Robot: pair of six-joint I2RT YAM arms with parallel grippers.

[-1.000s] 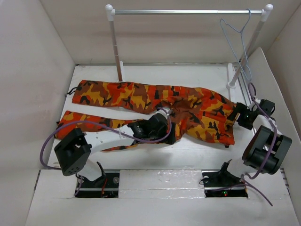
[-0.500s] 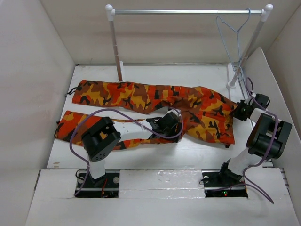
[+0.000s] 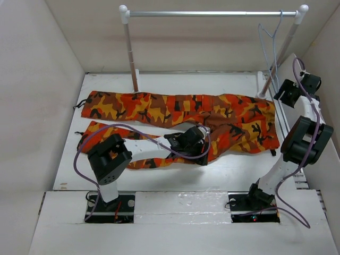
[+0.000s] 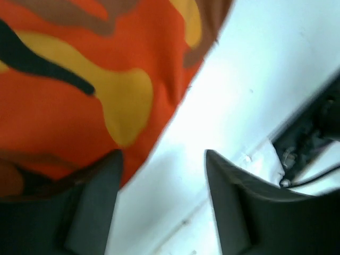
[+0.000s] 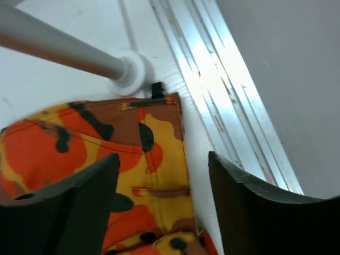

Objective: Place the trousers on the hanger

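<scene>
Presently the long camouflage-print cloth trousers in orange, red, yellow and black (image 3: pixel 159 109) lie spread flat on the white tabletop (image 3: pixel 212 82). Long axis runs left to right across the top view: waistband at the right, just beside the foot of the right post (image 5: pixel 133 69); both leg cuffs point left. The two legs lie roughly parallel, with a narrow strip of tabletop showing between them. The thin pale bluish-grey wire hanger (image 3: pixel 261 45) hangs by its hook near the right end of the white-posted rail with silver crossbar (image 3: pixel 212 13). It is well above the cloth and carries nothing. The left arm (image 3: pixel 143 151) reaches low across the nearer leg, and the left jaws sit at the near edge of the cloth by the crotch. In the left wrist view they stand wide apart and empty, with the cloth hem running under one finger and bare tabletop between the two. Judgement: positioned to pinch that edge, grip not yet made. The right arm (image 3: pixel 305 138) is raised beside the right post, below the hanger. In the right wrist view the right jaws are also wide apart and empty, looking down on the waistband corner. Judgement: parked clear of the cloth, within reach of both waistband and hanger.
</scene>
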